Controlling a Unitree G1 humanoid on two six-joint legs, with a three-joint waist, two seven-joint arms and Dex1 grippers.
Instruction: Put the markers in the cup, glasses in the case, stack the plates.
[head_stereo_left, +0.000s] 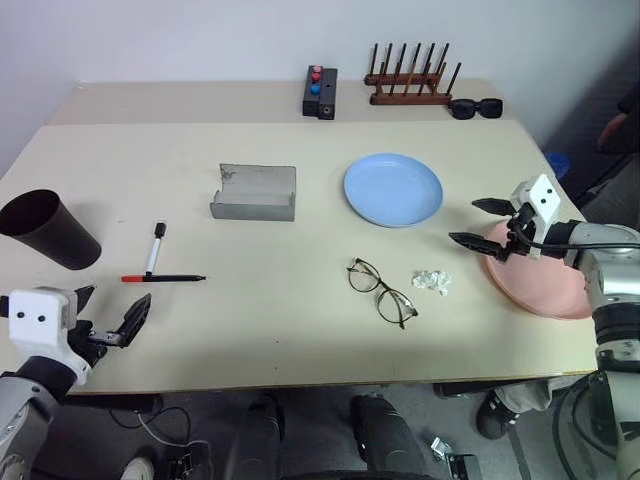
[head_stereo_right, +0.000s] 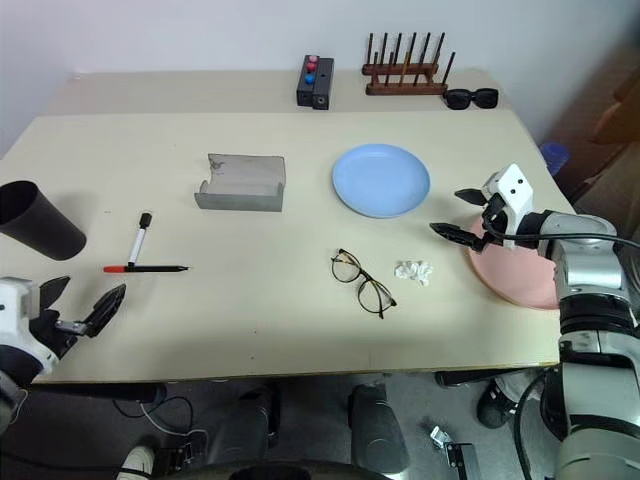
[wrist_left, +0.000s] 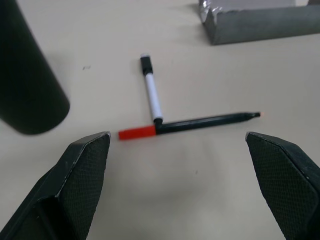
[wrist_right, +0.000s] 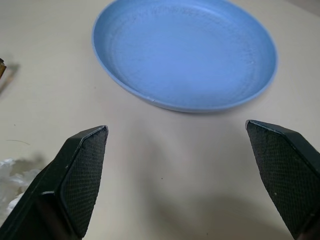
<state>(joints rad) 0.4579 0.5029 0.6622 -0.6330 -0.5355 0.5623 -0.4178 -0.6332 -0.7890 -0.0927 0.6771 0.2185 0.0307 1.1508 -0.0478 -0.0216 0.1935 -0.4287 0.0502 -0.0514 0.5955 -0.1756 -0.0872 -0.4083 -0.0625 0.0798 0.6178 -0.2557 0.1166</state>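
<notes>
Hovering low at the near left corner of the table (head_stereo_left: 300, 330), left gripper (head_stereo_left: 108, 318) spread wide and empty, pointing forward and slightly down. Just ahead of its fingertips: black marker (wrist_left: 200, 122) with a red end lying crosswise, and white marker (wrist_left: 151, 96) with a black cap meeting it at a right angle, tip touching the black one's body. Beyond and to the left of the fingers, black cup (head_stereo_left: 45, 228) standing upright. Farther ahead and to the right, grey case (head_stereo_left: 254, 193) standing open.

Reaching in from the right edge, right gripper (head_stereo_left: 482, 222) likewise spread wide, holding nothing, aimed forward and leftward with a slight downward tilt. Directly ahead of its fingers, blue plate (wrist_right: 185, 50), apart from them. Beneath and behind the wrist, pink plate (head_stereo_left: 540, 285), close to the table's edge. To the near left of this gripper, small white crumpled scrap (head_stereo_left: 432, 281), then glasses (head_stereo_left: 381, 291) lying unfolded on the tabletop.
</notes>
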